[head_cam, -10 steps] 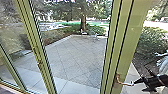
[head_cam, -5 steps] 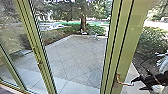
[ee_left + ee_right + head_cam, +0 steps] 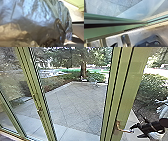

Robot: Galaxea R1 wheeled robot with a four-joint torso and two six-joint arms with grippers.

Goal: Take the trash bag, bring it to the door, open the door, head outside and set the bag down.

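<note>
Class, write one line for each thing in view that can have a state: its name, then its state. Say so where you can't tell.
Trash bag: wrinkled, bulging.
Door: upright; whether fully shut or ajar, cannot tell.
Door handle: lever pointing sideways; whether pressed, cannot tell.
Right hand: open, at the lever's free end.
Tree: upright, outside.

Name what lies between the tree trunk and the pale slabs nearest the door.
Grey paving with diagonal joints, then, nearer the trunk, a pale edging and small light objects I cannot identify; the head view shows this.
</note>
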